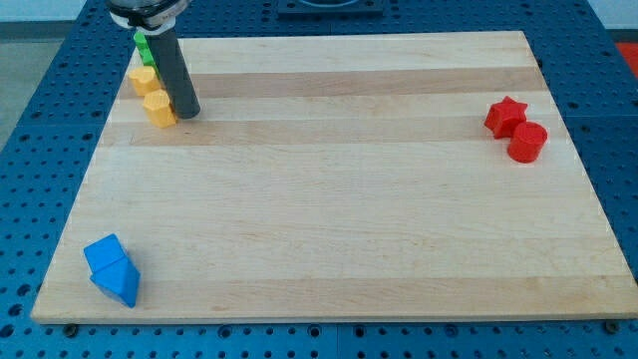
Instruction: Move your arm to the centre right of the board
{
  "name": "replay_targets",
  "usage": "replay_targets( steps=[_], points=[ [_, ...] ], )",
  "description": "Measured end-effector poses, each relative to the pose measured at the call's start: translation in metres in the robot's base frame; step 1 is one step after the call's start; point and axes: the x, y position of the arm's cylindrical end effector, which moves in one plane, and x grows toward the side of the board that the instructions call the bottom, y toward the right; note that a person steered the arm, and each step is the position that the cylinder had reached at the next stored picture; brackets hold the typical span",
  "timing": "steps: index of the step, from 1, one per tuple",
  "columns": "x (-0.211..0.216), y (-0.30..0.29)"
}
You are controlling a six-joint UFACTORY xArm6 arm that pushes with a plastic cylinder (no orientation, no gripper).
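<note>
My tip (188, 112) rests on the wooden board (329, 179) near the view's top left. It touches or nearly touches the right side of a yellow block (159, 108). A second yellow block (144, 79) sits just above that one, and a green block (144, 47) shows behind the rod, partly hidden. A red star block (505, 115) and a red cylinder (527, 142) sit close together at the view's right, far from my tip.
Two blue blocks (113, 270) lie pressed together at the board's bottom left corner. The board sits on a blue perforated table (40, 90).
</note>
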Motion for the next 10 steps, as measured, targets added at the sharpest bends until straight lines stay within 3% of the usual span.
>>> replay_targets(
  steps=[3,4,8,10],
  points=[
    [0.0,-0.003],
    [-0.001,0.051],
    [-0.02,0.376],
    [-0.021,0.504]
  ],
)
